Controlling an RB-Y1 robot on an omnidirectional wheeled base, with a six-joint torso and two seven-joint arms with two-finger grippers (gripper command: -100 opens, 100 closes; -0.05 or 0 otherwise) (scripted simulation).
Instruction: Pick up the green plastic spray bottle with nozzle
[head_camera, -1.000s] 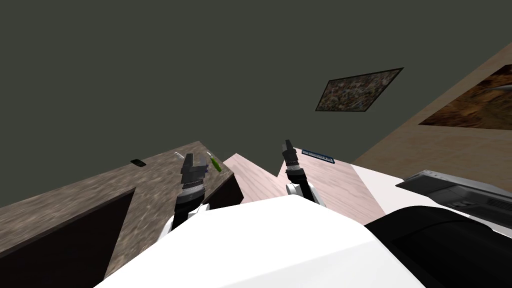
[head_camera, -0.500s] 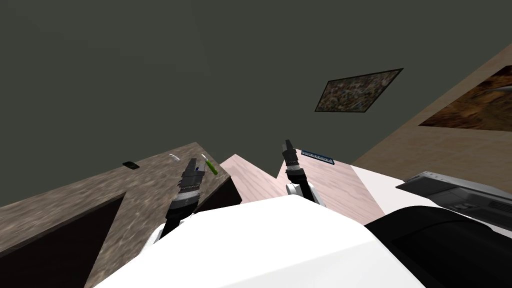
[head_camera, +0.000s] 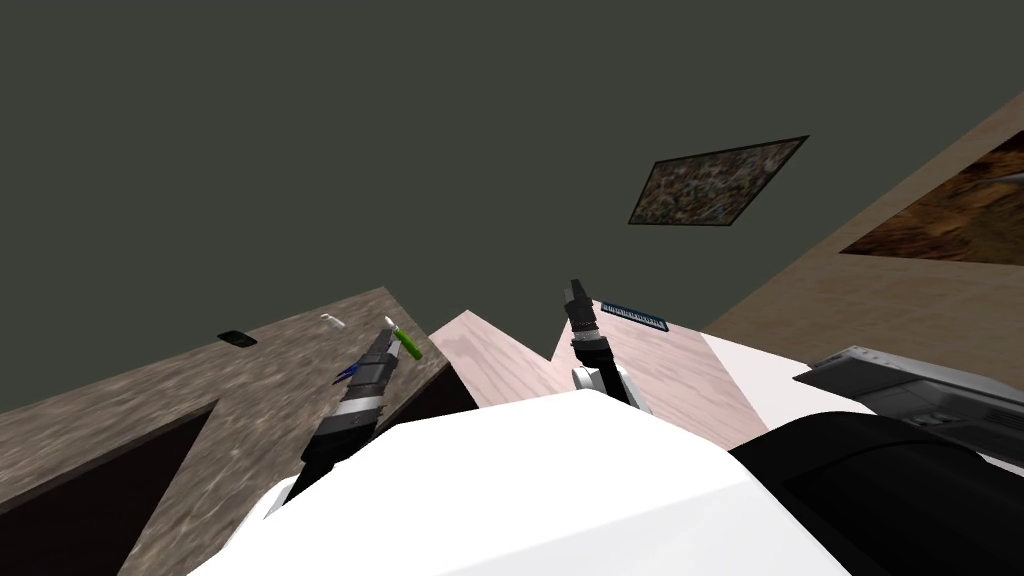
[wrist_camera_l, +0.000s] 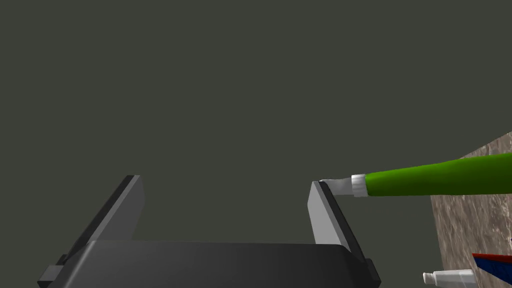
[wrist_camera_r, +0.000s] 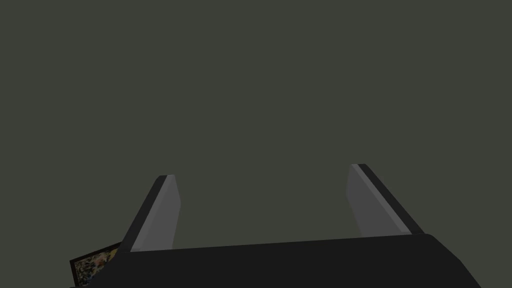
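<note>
A slim green spray bottle (head_camera: 408, 345) with a white nozzle rests on the brown mottled counter (head_camera: 260, 400), near its right end. My left gripper (head_camera: 386, 336) is close beside it, turned on edge. In the left wrist view the gripper (wrist_camera_l: 224, 180) is open with nothing between its fingers. The green bottle (wrist_camera_l: 435, 177) lies outside the gap, and its white nozzle tip reaches one fingertip (wrist_camera_l: 316, 187). My right gripper (head_camera: 573, 289) is raised over the pale wood floor, apart from the counter. Its wrist view shows this gripper (wrist_camera_r: 262, 171) open and empty.
On the counter lie a small white tube (head_camera: 332, 321), a flat dark object (head_camera: 237, 339) and a blue and red item (head_camera: 347, 375). A white tube (wrist_camera_l: 450, 276) and the blue and red item (wrist_camera_l: 495, 262) lie near the bottle. A grey device (head_camera: 920, 385) sits at the right.
My left hand has rolled onto its edge and drawn back a little, to the bottle's nozzle end. The counter has shifted left in the head view. The right arm has not moved.
</note>
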